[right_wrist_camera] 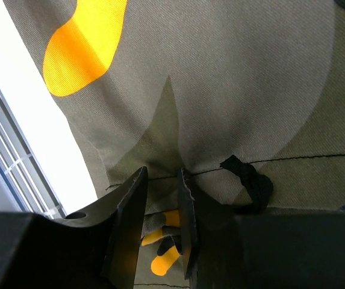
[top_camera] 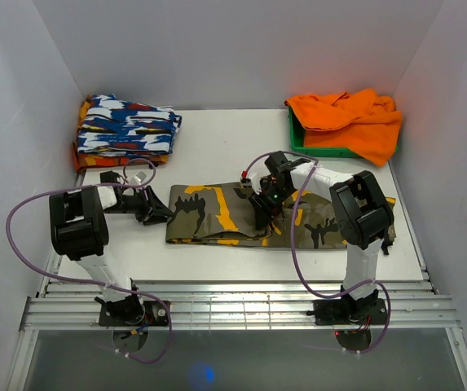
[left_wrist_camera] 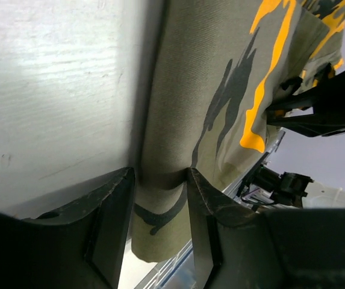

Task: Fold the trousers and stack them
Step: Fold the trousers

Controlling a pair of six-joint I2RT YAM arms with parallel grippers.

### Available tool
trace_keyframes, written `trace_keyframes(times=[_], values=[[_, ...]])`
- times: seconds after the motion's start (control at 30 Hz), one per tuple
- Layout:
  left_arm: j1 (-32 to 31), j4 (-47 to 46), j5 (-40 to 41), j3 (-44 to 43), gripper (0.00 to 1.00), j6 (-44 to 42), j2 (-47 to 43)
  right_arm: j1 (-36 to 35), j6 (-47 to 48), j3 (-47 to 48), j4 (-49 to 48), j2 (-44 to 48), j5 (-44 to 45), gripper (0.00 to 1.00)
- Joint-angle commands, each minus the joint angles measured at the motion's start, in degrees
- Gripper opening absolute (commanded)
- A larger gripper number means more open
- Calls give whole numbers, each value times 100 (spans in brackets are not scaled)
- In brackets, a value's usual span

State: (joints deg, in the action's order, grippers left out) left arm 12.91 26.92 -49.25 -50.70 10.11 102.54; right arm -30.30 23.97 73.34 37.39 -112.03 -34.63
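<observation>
Left pincer (left_wrist_camera: 161, 183), right pincer (right_wrist_camera: 162, 180) at trousers (top_camera: 213, 218)

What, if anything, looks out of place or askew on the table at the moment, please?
The orange cloth spills out of the green bin at the far right, draping over its rim. The trousers lie in a straight strip.

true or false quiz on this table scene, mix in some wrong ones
1. The trousers lie stretched out long on the table. True.
2. The orange cloth lies flat on the table. False: it drapes over a green bin.
3. The right gripper has its jaws part open at the trouser cloth. True.
4. The blue patterned garment sits under the left gripper. False: it lies folded at the far left corner, apart from that gripper.
</observation>
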Motion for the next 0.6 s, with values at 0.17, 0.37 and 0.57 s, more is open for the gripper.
trace_keyframes(times=[0.17, 0.37, 0.57], values=[[-8, -863, -453, 201, 28, 44, 152, -107, 170, -356, -21, -144, 844, 35], [299, -618, -708, 113, 0, -26, -295, 287, 73, -136, 75, 339, 835, 70], [1038, 654, -831, -484, 0, -614, -779, 1482, 423, 206, 655, 866, 379, 82]])
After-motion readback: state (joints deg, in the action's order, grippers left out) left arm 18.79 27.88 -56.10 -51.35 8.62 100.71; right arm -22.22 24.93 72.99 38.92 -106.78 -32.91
